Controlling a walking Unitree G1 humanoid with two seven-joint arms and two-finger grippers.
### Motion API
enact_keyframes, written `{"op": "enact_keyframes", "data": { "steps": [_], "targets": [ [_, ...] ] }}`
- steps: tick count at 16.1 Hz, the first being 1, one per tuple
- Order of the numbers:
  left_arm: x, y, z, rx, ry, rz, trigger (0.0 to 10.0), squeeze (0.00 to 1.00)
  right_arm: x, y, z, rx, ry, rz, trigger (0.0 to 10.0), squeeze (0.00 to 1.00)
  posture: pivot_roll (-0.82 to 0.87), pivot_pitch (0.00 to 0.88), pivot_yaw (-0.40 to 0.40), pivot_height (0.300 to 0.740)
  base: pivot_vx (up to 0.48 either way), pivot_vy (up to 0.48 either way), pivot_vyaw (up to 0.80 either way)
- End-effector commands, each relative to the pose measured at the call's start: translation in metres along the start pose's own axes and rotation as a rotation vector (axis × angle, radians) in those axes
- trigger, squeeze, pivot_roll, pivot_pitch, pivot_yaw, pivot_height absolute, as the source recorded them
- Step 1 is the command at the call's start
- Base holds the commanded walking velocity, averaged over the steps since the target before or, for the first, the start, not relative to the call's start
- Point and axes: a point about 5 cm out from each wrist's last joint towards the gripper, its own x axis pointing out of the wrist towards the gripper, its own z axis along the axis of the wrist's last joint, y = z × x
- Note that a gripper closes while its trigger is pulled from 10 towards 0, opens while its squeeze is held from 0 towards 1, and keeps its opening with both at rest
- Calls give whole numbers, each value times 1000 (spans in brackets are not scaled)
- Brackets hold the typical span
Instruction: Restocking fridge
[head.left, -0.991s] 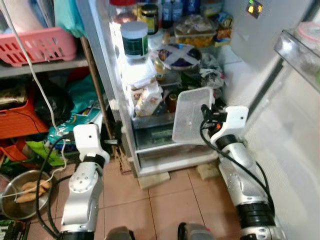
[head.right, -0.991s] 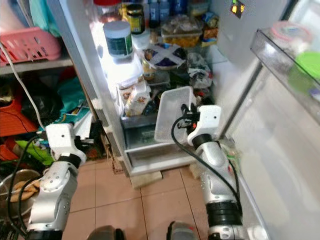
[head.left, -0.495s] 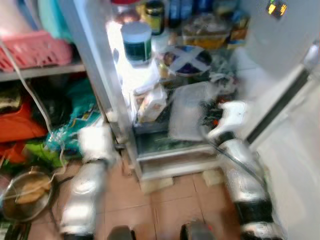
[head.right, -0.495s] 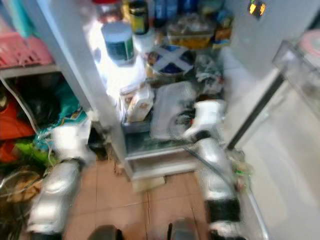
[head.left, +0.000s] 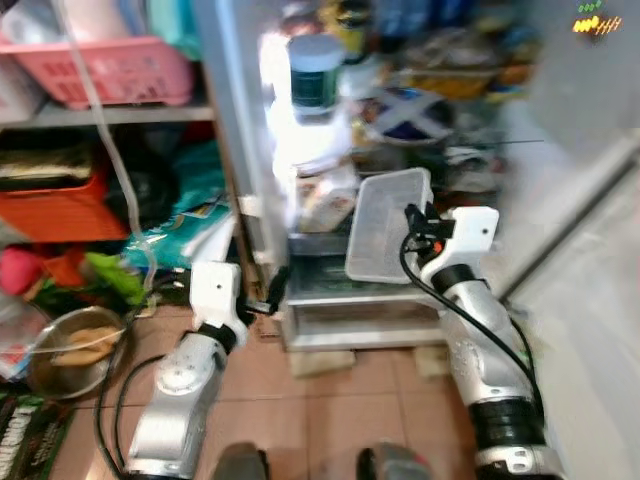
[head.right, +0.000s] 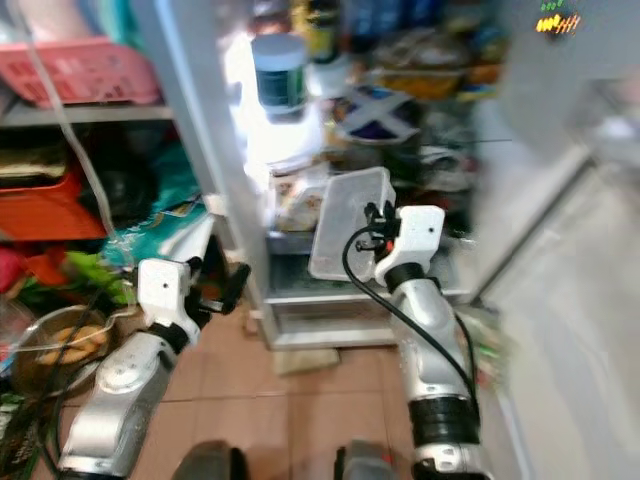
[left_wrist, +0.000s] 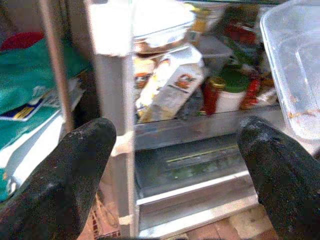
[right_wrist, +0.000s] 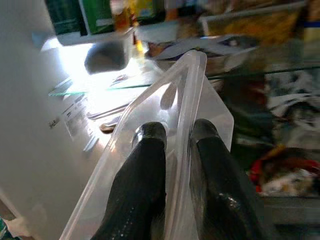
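Note:
The fridge stands open, its lit shelves crowded with jars, bags and a covered plate. My right gripper is shut on the rim of a clear plastic container, one finger inside the wall and one outside. The container is tilted upright in front of the lower shelves. My left gripper is open, low beside the fridge's left edge; between its fingertips I see a bag and small jars above the bottom drawer.
A white-lidded jar sits on the upper shelf. Left of the fridge are a pink basket, an orange crate and a metal bowl of food on the floor. The open fridge door bounds the right side.
The camera has swung, shifting the whole scene rightward with blur. The container stays in my right gripper before the lower shelves; the right arm keeps roughly the same place, but my left gripper has moved right, toward the fridge.

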Motion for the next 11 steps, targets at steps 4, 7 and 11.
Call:
{"op": "enact_keyframes", "data": {
  "steps": [4, 7, 11],
  "targets": [
    [1, 2, 5, 14, -21, 0, 10000, 0, 0, -1, 3, -5, -14, -14, 10000, 0, 53, 128, 34, 740, 133, 0, -800],
    [1, 4, 6, 13, -26, 8, 10000, 0, 0, -1, 3, -7, -16, -13, 10000, 0, 55, 130, 35, 740, 309, 0, -175],
    [0, 5, 6, 12, -30, 18, 10000, 0, 0, 2, 4, -8, -29, 15, 10000, 0, 55, 131, 33, 740, 382, 62, 0]
  ]
}}
